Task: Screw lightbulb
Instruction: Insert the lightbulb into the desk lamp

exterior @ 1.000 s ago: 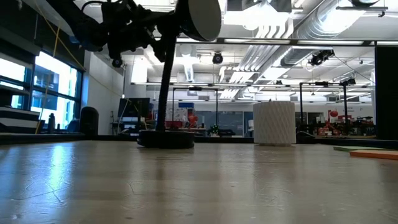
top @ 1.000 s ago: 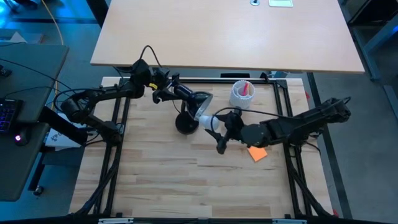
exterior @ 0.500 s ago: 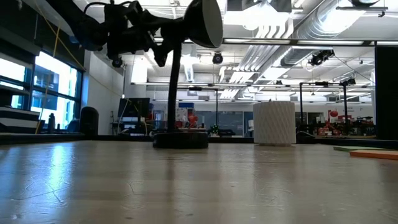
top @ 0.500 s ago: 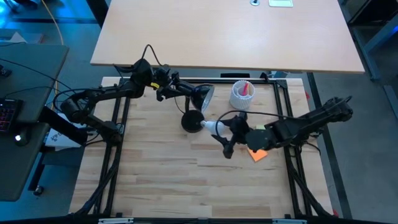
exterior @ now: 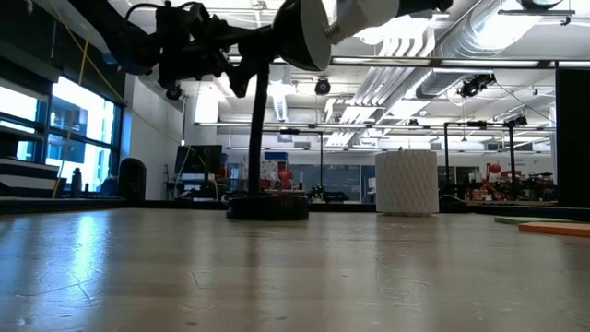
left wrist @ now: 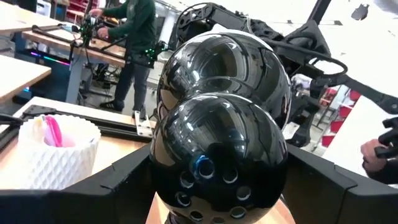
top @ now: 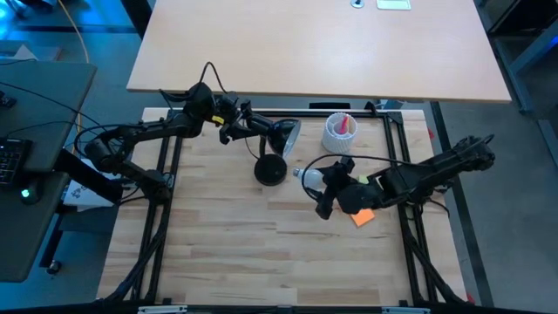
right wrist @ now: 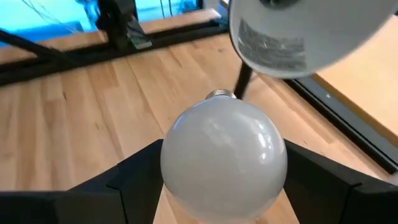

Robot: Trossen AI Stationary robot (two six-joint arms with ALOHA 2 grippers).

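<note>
The black desk lamp stands with its round base (top: 270,170) on the wooden table, and its shade (top: 285,135) faces toward the table's right. My left gripper (top: 253,128) is shut on the lamp's head. My right gripper (top: 321,185) is shut on the white frosted lightbulb (top: 307,177), just right of the lamp's base. In the right wrist view the bulb's silvery screw base (right wrist: 221,94) points toward the shade's open mouth (right wrist: 298,31), a short gap from it. The low view shows the bulb (exterior: 369,13) beside the shade (exterior: 309,32). My left gripper pinches the glossy black rear housing of the lamp's head (left wrist: 217,162) between its two fingers (left wrist: 118,183), one on each side. It comes about level from the table's left. The lamp stands upright on its base. My right gripper pinches the bulb's round glass body (right wrist: 177,171) between its two fingers (right wrist: 134,177), one on each side. It comes from the table's right, screw base leading. The bulb is lifted clear of the table.
A white ribbed cup (top: 338,131) holding something pink stands at the back, right of the lamp. An orange flat piece (top: 362,215) lies under my right arm. Black frame rails (top: 166,192) run along the table's sides. A person stands in the room beyond (left wrist: 134,37).
My left gripper has drawn the lamp's head toward the far edge, standing the lamp more upright; its base has slid a little toward the table's right. My right gripper has carried the bulb toward the right, away from the shade, and the bulb now shows in the low view.
</note>
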